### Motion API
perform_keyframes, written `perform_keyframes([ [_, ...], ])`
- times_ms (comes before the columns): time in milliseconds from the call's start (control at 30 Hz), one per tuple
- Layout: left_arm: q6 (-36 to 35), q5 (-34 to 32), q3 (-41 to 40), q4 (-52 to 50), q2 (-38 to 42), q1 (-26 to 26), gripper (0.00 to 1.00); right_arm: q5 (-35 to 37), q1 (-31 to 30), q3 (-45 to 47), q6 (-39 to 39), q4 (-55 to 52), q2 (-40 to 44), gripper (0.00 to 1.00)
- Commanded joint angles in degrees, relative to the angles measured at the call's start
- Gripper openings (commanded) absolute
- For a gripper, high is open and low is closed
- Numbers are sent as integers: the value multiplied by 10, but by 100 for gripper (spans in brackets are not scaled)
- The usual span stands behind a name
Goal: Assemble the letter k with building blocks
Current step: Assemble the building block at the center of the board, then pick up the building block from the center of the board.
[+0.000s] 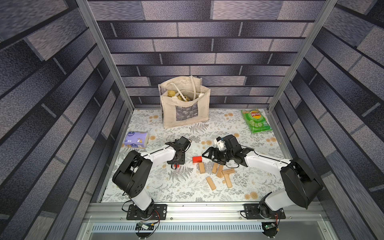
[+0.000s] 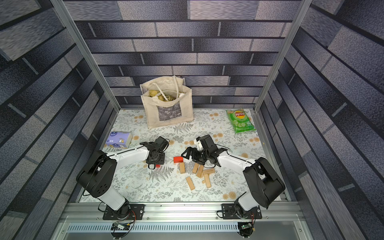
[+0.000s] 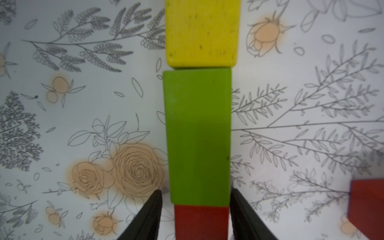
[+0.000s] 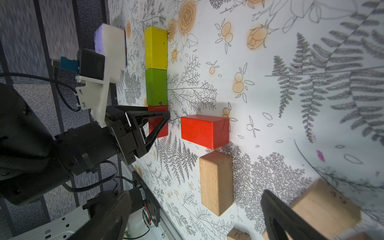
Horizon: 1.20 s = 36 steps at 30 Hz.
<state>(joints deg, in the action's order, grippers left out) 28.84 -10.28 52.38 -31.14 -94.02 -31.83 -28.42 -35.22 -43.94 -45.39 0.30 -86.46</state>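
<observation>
Roughly halfway through the multicoloured letter k (image 4: 156, 87), judging by the layout: stem complete, with yellow block (image 3: 201, 33), green block (image 3: 198, 135) and red stem block (image 3: 201, 222) butted end to end in a straight line on the table (image 1: 166, 187). Left to do for this figure: both slanted arms. Likely first arm piece: second red block (image 4: 204, 131), flat just beside the stem's red end, apart from it, not yet angled in. Nothing begun on an all-tan figure; six tan blocks (image 1: 201, 168) loose near the right arm, several touching, none in a row. At the stem's red end, left claw (image 3: 195, 199) astride the red stem block, jaws partly parted, a sliver of table visible between one finger and the wood, gripping nothing, going by the left wrist view. Beside the tan heap, right claw (image 1: 207, 154) spread fully wide and empty, poised near the second red block. All pieces small rectangular wooden bricks with softly rounded edges: coloured ones painted matt, the yellow flecked with dark specks; tan ones bare, grain visible, one marked with digits. Table covering smooth and pale, printed with grey ferns and peach roses.
</observation>
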Motion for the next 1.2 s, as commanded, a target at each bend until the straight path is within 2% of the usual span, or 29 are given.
perform_keyframes([
  [0,-37,8,24,-29,37,-7,56,-1,4,11,-1,3,14,100],
  [100,-52,-13,40,-59,83,-20,57,10,4,14,8,-15,33,100],
  [267,-94,9,35,-59,168,-37,64,26,5,32,19,-33,88,100],
  [500,-197,155,1,-17,245,-73,73,62,4,73,35,-58,177,100],
  [633,-274,164,17,-7,210,-136,74,83,7,99,50,-83,228,100],
  [767,-310,79,76,-41,118,-172,71,60,23,112,47,-106,236,100],
  [900,-330,44,93,-14,63,-168,68,24,57,155,19,-56,253,100],
  [1000,-347,34,115,-28,38,-165,68,22,63,158,27,-75,274,100],
  [1167,-389,57,107,-15,27,-135,69,13,80,171,35,-75,288,100],
])
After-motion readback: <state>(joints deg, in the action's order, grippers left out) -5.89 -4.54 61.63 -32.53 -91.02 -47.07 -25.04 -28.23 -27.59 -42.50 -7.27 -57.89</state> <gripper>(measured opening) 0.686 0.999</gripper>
